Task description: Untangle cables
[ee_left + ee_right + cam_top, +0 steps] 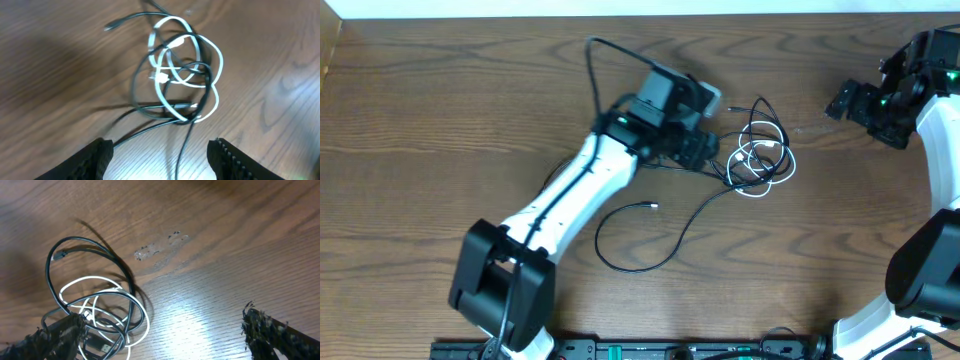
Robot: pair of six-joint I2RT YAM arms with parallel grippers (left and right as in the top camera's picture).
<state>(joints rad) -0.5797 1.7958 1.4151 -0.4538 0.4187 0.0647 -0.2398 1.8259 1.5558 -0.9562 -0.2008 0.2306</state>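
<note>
The cables (760,152) lie in one tangle on the wooden table, right of centre: white loops (767,166) wound through two black cords. One black cord trails left to a loose plug end (651,206). My left gripper (712,152) is open just left of the tangle. In the left wrist view the tangle (181,75) lies ahead of the open fingers (160,157), and two black strands run between them. My right gripper (840,103) is open and empty, apart to the right. Its view shows the tangle (97,311) by the left finger of the open jaws (160,335).
A thin black arm cord (591,60) arcs over the table behind the left arm. The trailing black cord loops down toward the front (620,266). A shiny smudge (161,246) marks the wood. The table's back edge (620,14) is near.
</note>
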